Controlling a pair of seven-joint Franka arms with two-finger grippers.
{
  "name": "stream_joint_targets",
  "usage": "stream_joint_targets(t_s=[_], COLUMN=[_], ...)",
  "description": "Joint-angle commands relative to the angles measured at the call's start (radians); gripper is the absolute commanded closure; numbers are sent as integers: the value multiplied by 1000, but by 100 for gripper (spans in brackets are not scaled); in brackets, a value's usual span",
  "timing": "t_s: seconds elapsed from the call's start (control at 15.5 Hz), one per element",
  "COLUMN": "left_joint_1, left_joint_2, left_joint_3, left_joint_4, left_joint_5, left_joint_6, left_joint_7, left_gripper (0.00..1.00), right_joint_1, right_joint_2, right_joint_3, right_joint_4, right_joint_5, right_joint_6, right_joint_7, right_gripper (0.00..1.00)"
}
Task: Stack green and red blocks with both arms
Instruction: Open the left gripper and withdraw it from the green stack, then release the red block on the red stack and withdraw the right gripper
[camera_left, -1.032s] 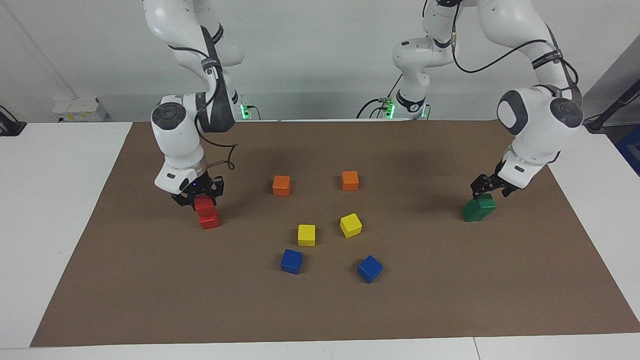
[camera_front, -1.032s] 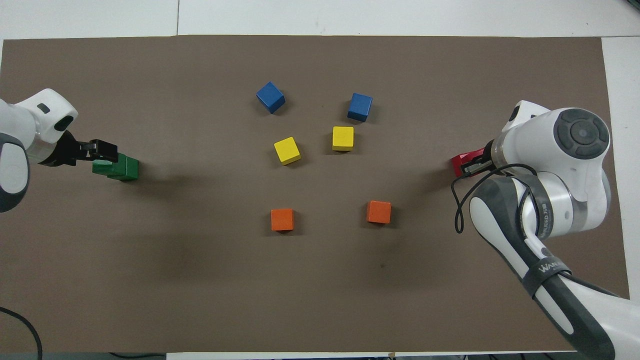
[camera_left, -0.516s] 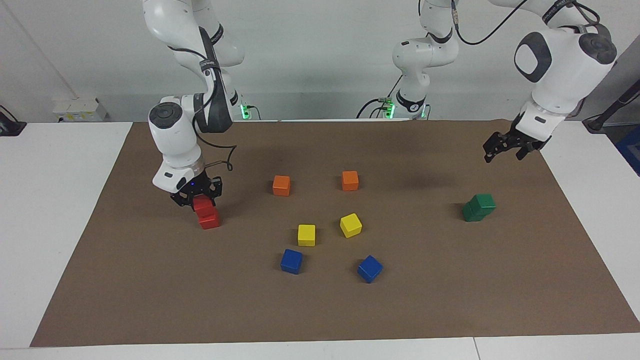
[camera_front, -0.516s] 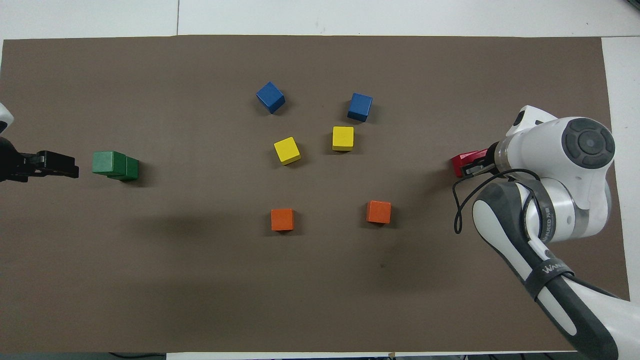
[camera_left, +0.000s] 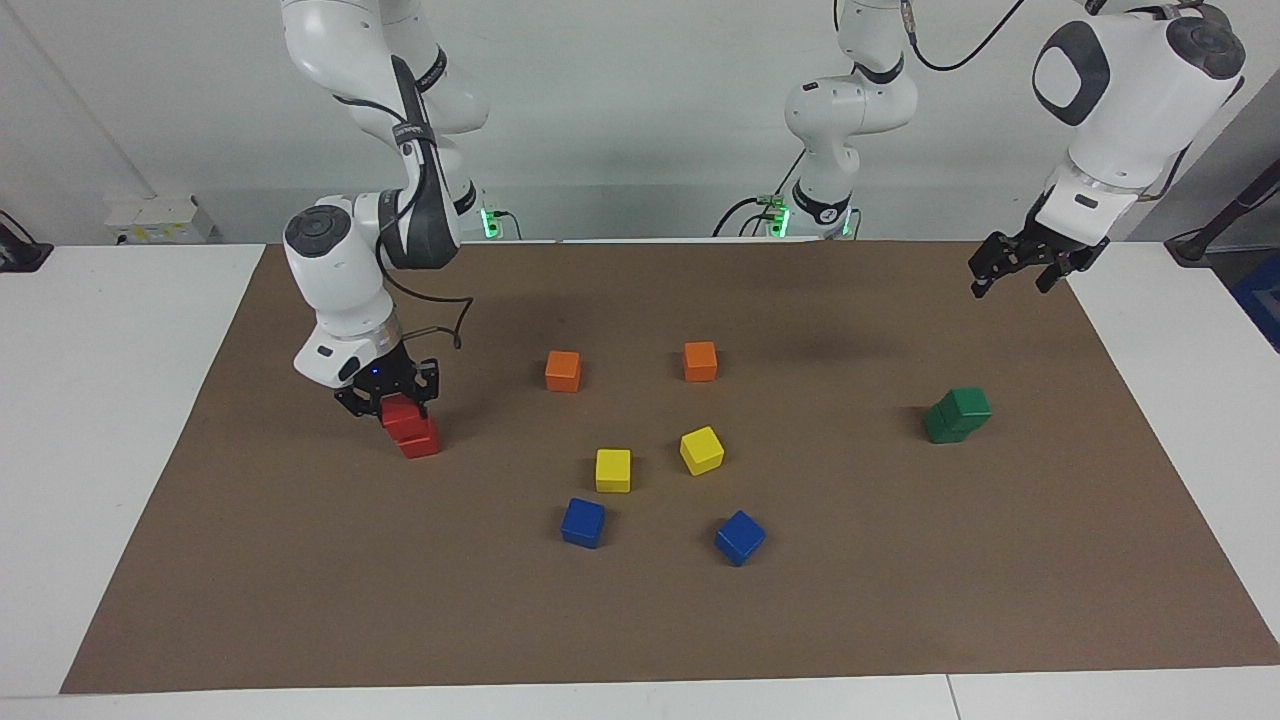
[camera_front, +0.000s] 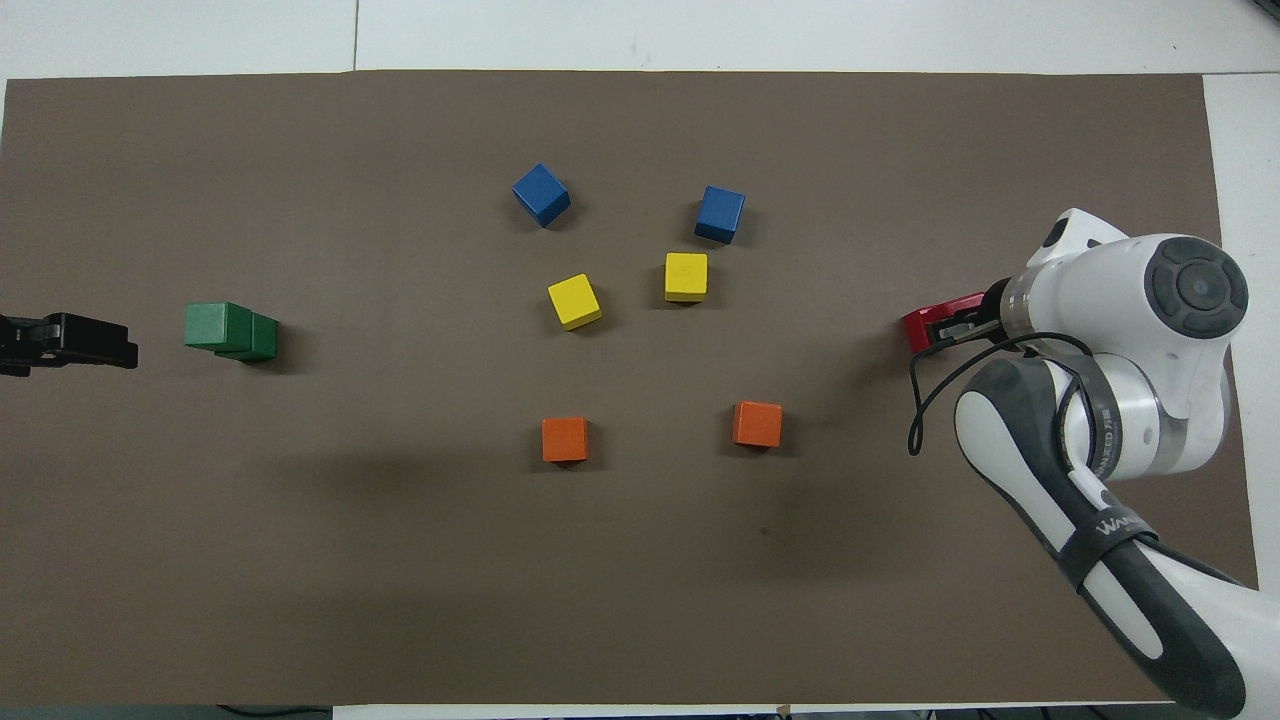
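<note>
Two green blocks stand stacked toward the left arm's end of the mat, the upper one (camera_left: 968, 404) (camera_front: 213, 325) sitting offset on the lower one (camera_left: 943, 426) (camera_front: 262, 338). My left gripper (camera_left: 1020, 270) (camera_front: 70, 340) hangs open and empty, high above the mat's edge, apart from that stack. Toward the right arm's end, one red block (camera_left: 401, 413) (camera_front: 928, 322) rests askew on the other red block (camera_left: 421, 441). My right gripper (camera_left: 393, 398) is shut on the upper red block. From overhead the right arm hides most of the red stack.
Two orange cubes (camera_left: 563, 371) (camera_left: 700, 361), two yellow cubes (camera_left: 613, 470) (camera_left: 701, 450) and two blue cubes (camera_left: 583, 522) (camera_left: 740, 537) lie in the middle of the brown mat (camera_left: 900, 600). White table borders the mat.
The left gripper has lifted off the green stack and drawn back high toward the mat's edge. The right gripper shifted slightly toward its end of the table, still on the upper red block.
</note>
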Motion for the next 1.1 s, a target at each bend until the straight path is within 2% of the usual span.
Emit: stream_joint_targets(t_s=[0.0,0.19,0.45,0.52,0.58,0.65,0.9,1.03], left_joint_1=[-5,-5,-38,-55,-58,-60,-60,-58], left_joint_2=[51,93,157,185,200,199,151,134], left_joint_3=[2,-2,4,8,8,10,10,8], left_joint_4=[119,208,260,292,329,349,311,286], left_joint_5=[-4,-3,-6,-6,-6,-6,-3,-3], left_joint_6=[-103,-155,-175,-212,-236,-255,-252,-250], left_joint_7=[-6,-5,-6,-6,-6,-8,-14,-12], left_gripper=[0,0,0,0,0,0,0,0], right_joint_1=[-14,-13,-11,-11,-16,-14,-10,-8], right_joint_2=[0,0,2,2,0,2,3,3], right_joint_3=[14,14,14,14,14,14,14,14], right_joint_4=[-15,-16,-18,-18,-19,-18,1,42], right_joint_5=[43,48,48,48,48,48,50,50], right_joint_6=[4,1,7,8,8,10,1,-44], right_joint_7=[48,50,50,47,45,50,77,94], right_gripper=[100,100,100,95,57,1,0,0])
